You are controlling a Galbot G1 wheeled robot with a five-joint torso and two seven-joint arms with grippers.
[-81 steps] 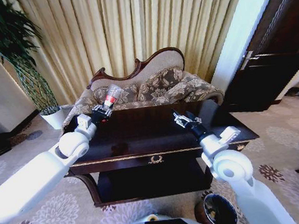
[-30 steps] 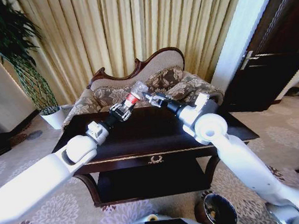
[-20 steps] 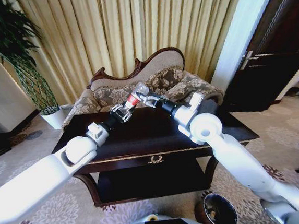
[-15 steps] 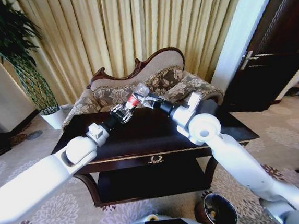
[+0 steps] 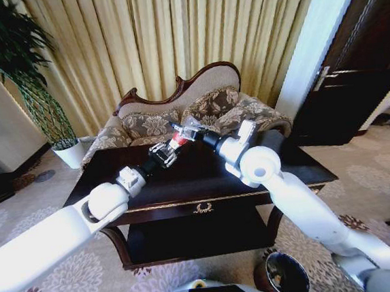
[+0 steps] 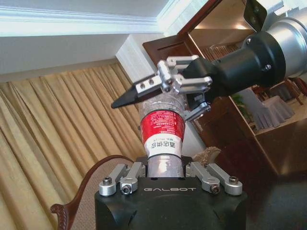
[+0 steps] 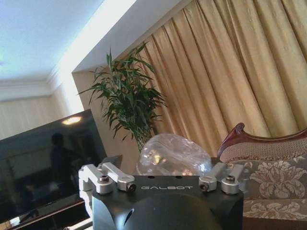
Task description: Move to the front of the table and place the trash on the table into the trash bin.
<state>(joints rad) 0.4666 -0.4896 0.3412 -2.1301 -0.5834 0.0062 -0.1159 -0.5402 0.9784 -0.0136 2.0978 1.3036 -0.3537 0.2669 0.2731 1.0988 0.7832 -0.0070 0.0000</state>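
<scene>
Big dark glossy table (image 5: 204, 176) spreads across the middle of the scene, gold emblem on its near edge, and behind it on the far side sits the carved floral sofa (image 5: 229, 112) against the long gold curtains (image 5: 172, 39), with the leafy plant (image 5: 10, 60) at far left and the dark door (image 5: 371, 55) at far right. Both white arms reach in over the tabletop and meet above its far-middle part. Down at the near right, on the patterned carpet beside the robot's base, stands the small round dark trash bin (image 5: 284, 277), well apart from the bottle. The left gripper (image 5: 163, 154) comes in from the near left, and in the left wrist view its jaws look closed around the lower end of the clear bottle (image 6: 163, 129), which rises from between them with the red label showing. The right gripper (image 5: 192, 134) arrives from the right and sits at the bottle's other end; in the left wrist view its fingers (image 6: 144, 91) are spread partway on either side of the clear upper part, touching or just beside it, I can't tell which. From the right wrist view the bottle's rounded clear end bulges up just beyond the gripper body. In the head view the bottle (image 5: 179, 138) hangs tilted in the air above the table, bridging the two grippers
</scene>
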